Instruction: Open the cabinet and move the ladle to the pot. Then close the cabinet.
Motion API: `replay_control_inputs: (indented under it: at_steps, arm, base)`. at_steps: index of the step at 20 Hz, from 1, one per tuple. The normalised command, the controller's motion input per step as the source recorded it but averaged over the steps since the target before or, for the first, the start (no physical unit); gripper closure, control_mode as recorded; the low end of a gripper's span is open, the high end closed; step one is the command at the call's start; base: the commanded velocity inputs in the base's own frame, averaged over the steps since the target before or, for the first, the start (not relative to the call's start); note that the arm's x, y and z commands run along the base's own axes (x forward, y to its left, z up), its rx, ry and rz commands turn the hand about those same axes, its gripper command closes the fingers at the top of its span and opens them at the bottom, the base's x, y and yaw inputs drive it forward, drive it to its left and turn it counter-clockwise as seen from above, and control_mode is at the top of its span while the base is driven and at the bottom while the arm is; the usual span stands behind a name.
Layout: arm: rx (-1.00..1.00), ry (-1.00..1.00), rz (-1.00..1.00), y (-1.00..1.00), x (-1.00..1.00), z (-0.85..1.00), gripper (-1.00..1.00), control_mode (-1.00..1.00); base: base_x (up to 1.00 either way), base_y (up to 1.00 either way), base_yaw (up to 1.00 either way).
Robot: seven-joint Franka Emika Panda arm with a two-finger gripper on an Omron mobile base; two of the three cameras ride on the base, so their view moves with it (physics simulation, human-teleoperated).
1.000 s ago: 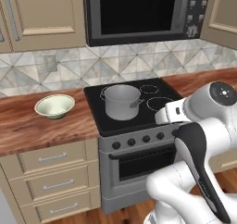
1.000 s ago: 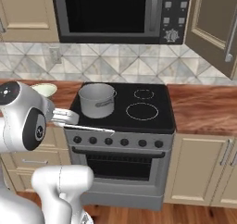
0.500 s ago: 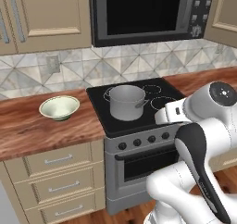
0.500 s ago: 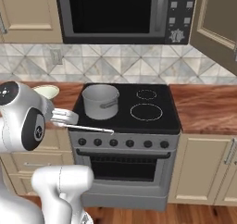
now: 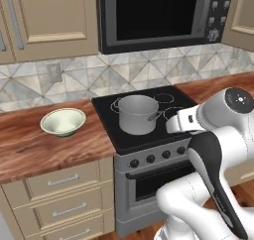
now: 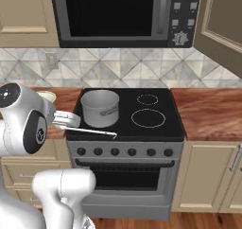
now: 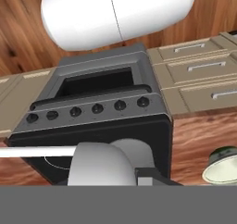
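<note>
Holding the ladle (image 6: 92, 131) by 1 end, the gripper (image 6: 71, 121) seems clamped on its bowl end; the stiff, light, slippery rod juts beyond the fingers, just beside the pot (image 6: 100, 108).

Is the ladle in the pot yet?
No. The ladle lies level in front of the pot, over the stove's front edge, not inside it.

Pot (image 5: 137, 114) plain grey metal. Ladle (image 6: 90, 131) pale silvery. Bowl (image 5: 63, 121) pale green, cream inside. Stove (image 6: 156, 114) glossy black top with thin white burner rings, grey front, dark knobs. Counter (image 5: 39, 147) reddish-brown wood grain. Backsplash (image 6: 123, 74) grey-beige triangle tiles. Cabinet (image 6: 220, 24) tan. Microwave (image 5: 158, 13) black, grey frame.
</note>
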Motion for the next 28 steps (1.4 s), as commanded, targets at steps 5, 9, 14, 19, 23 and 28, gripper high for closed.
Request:
replay_control_inputs:
  at_steps: [5,9,14,19,23,28]
  arm:
    - [0.0,0.0,0.0,0.0,0.0,0.0,1.0,1.0]
    - [0.0,0.0,0.0,0.0,0.0,0.0,1.0,1.0]
    - [0.0,0.0,0.0,0.0,0.0,0.0,1.0,1.0]
    - [0.0,0.0,0.0,0.0,0.0,0.0,1.0,1.0]
    - [0.0,0.0,0.0,0.0,0.0,0.0,1.0,1.0]
    - [0.0,-0.02,-0.03,0.06,0.01,0.03,1.0,-1.0]
  base:
    - [0.17,0.44,-0.1]
    - [0.28,0.44,-0.11]
    - [0.24,0.37,-0.11]
    - [0.28,0.34,-0.1]
    - [0.34,0.29,-0.11]
    - [0.15,0.15,-0.06]
